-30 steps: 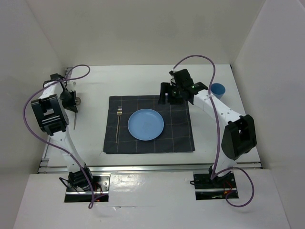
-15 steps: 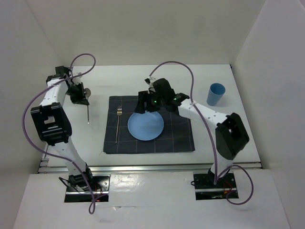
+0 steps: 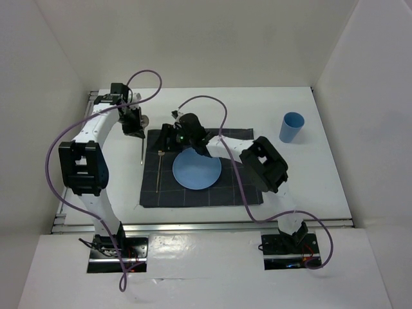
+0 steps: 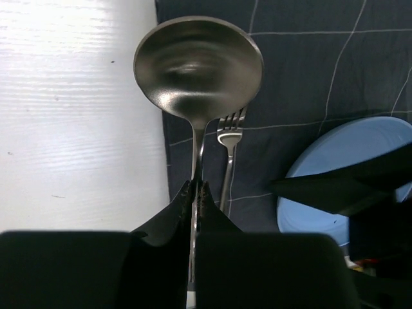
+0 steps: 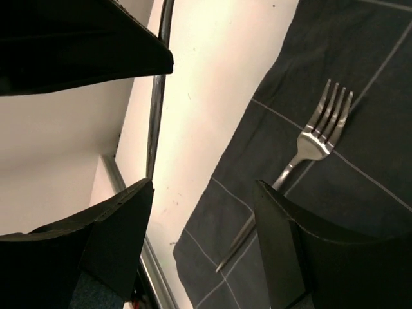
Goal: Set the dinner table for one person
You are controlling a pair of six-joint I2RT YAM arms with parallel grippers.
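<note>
My left gripper (image 3: 137, 125) (image 4: 197, 185) is shut on the handle of a steel spoon (image 4: 198, 67), which hangs just off the back left corner of the dark checked placemat (image 3: 244, 183) (image 4: 309, 77). On the mat lie a fork (image 3: 158, 170) (image 4: 228, 145) (image 5: 310, 143) and, to its right, a blue plate (image 3: 197, 168) (image 4: 351, 164). My right gripper (image 3: 168, 138) (image 5: 203, 215) is stretched across to the left and hovers open over the fork's upper end, holding nothing. The mat sits on the white dinner table (image 3: 309, 174).
A blue cup (image 3: 291, 127) stands at the back right of the table. Aluminium rails (image 3: 206, 225) run along the near and left edges, and white walls enclose the table. The two grippers are close together near the mat's back left corner.
My right arm has swung left from the mat's back right corner, across the plate, to above the fork. My left arm has carried the spoon right toward the mat's left edge.
</note>
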